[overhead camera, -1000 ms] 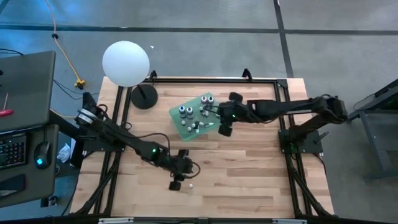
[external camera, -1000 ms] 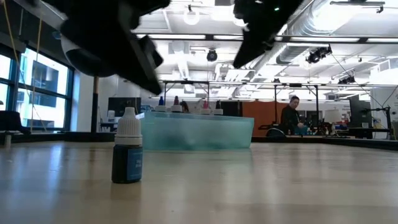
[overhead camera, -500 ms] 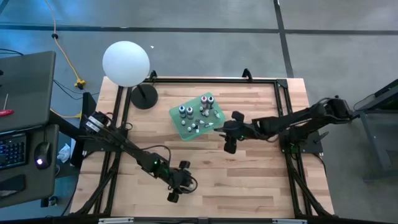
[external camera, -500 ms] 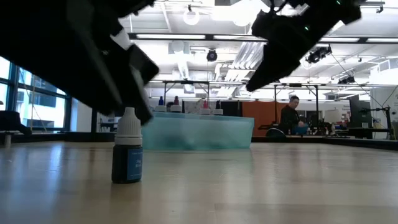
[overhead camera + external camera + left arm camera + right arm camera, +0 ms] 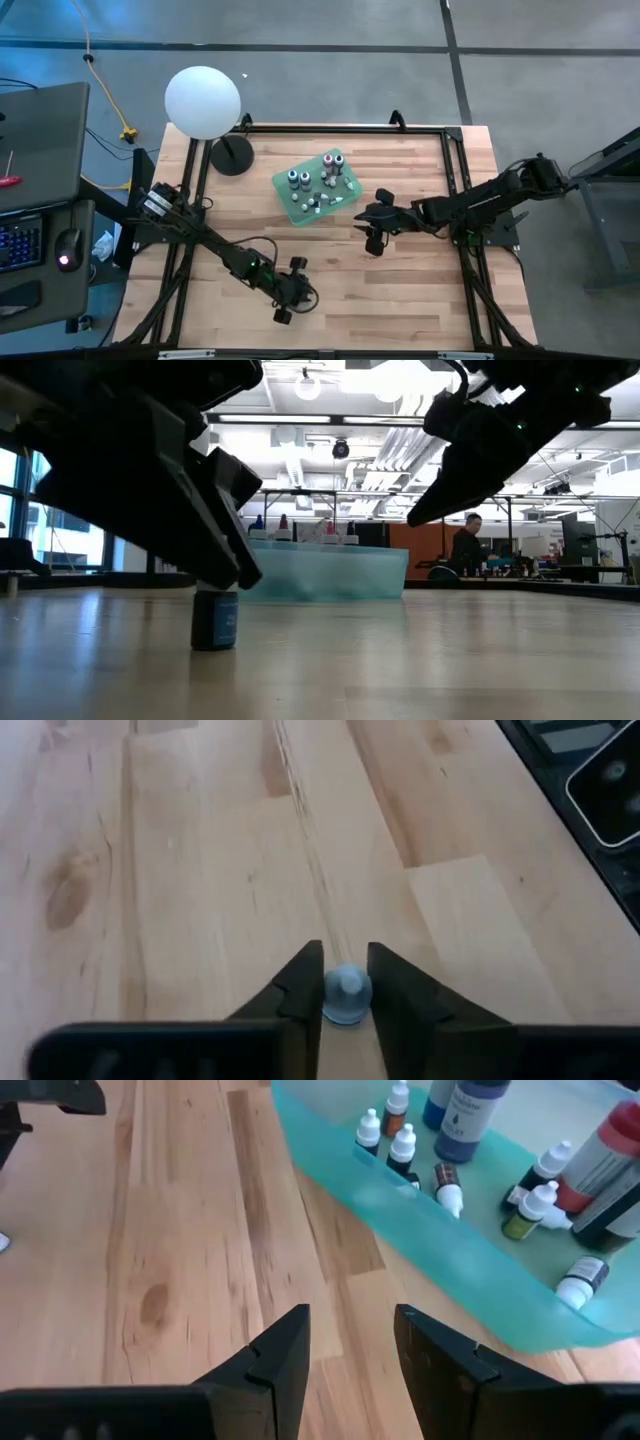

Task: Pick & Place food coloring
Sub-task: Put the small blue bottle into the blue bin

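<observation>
1 blue food coloring bottle (image 5: 215,621) stands upright on the wooden table (image 5: 400,300), near its front edge. The left gripper (image 5: 345,982) is lowered over it, its fingers (image 5: 300,988) set on either side of the whitish cap (image 5: 346,995) and pinching it. The right gripper (image 5: 350,1342) hovers above bare wood just beside the green tray (image 5: 286,195), jaws spread and holding nothing. Several more dropper bottles (image 5: 403,1146) stand or lie inside the tray.
</observation>
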`<state>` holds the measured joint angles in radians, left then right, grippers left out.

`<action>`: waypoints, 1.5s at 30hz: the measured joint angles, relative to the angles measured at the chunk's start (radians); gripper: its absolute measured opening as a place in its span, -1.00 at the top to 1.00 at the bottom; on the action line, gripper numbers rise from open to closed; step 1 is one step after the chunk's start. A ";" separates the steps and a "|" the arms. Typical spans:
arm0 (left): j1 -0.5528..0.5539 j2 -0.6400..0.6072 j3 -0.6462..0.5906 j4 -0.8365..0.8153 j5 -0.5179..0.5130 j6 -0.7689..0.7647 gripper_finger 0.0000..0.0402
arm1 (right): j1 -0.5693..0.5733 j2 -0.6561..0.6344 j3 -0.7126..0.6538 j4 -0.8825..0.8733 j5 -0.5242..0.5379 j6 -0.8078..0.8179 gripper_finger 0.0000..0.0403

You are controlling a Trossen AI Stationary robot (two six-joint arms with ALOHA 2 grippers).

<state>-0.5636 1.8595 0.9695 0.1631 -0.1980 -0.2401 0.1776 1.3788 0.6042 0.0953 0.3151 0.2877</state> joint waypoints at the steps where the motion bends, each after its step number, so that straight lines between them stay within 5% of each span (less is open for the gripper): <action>1: 0.000 0.000 0.000 -0.001 -0.005 0.000 0.74 | 0.000 0.000 0.001 0.000 0.000 -0.003 0.30; 5: 0.001 -0.039 -0.001 -0.013 -0.071 0.000 0.82 | 0.000 0.000 0.002 0.009 0.000 -0.034 0.30; 15: 0.072 -0.376 0.000 -0.362 -0.591 -0.003 0.68 | -0.001 0.000 0.003 0.055 0.005 -0.063 0.30; 19: 0.190 -0.434 0.000 -0.463 -0.590 -0.094 0.66 | -0.001 0.000 0.003 0.059 0.008 -0.063 0.30; 28: 0.451 -0.332 0.000 -0.493 -0.371 -0.235 0.64 | 0.000 0.000 0.003 0.058 0.008 -0.060 0.31; 45: 0.571 -0.176 -0.001 -0.503 -0.334 -0.302 0.59 | 0.001 0.000 0.003 0.043 0.008 -0.060 0.31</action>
<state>0.0069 1.6835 0.9684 -0.3397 -0.5324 -0.5420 0.1787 1.3788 0.6075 0.1387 0.3229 0.2272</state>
